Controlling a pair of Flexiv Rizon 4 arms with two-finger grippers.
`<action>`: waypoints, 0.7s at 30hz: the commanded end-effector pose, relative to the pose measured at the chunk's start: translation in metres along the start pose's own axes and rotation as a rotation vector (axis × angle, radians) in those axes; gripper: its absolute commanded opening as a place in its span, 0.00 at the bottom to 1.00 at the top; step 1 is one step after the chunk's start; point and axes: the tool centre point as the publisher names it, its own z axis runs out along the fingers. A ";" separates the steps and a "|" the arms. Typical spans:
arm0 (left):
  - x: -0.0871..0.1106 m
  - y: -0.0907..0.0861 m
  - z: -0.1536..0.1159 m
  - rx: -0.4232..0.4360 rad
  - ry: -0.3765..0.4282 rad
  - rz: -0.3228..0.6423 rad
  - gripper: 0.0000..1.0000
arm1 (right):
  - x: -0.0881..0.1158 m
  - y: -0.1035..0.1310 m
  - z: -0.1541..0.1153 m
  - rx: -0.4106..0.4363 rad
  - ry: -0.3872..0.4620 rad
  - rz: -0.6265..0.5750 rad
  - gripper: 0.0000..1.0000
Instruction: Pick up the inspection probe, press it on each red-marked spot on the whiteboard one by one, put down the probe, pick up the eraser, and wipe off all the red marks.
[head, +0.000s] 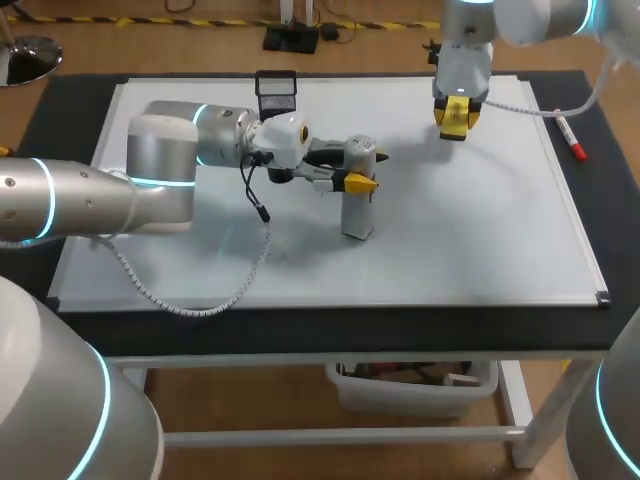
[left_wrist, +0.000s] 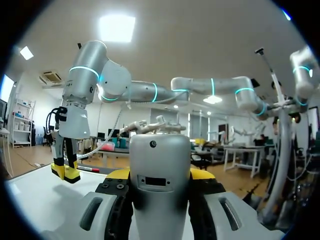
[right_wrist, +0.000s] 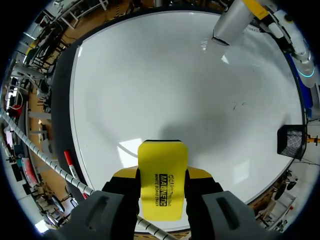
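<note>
The grey inspection probe (head: 358, 208) stands upright near the middle of the whiteboard (head: 470, 230), its lower end at the board's surface. My left gripper (head: 358, 182) is shut on its upper part; in the left wrist view the probe (left_wrist: 160, 165) fills the gap between the fingers of that gripper (left_wrist: 160, 176). My right gripper (head: 455, 120) hovers over the board's far right part, shut on the yellow eraser (head: 455, 116). In the right wrist view the eraser (right_wrist: 161, 180) sits between the fingers, above the whiteboard (right_wrist: 165, 85). I see small scribbled marks on the board.
A black mesh basket (head: 276, 92) stands at the board's far edge. A red marker (head: 572, 140) lies by the right edge. A coiled cable (head: 200, 300) from my left arm lies across the board's near left part.
</note>
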 end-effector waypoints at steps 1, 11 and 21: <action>-0.005 0.002 0.000 0.003 0.025 -0.003 0.00 | 0.001 -0.001 -0.001 0.000 0.002 -0.002 0.00; -0.007 0.001 0.000 -0.006 0.027 -0.005 0.00 | 0.001 -0.001 -0.001 0.000 0.002 -0.002 0.00; -0.014 -0.028 -0.029 -0.013 -0.022 0.046 0.00 | 0.001 -0.001 -0.001 0.000 0.002 -0.002 0.00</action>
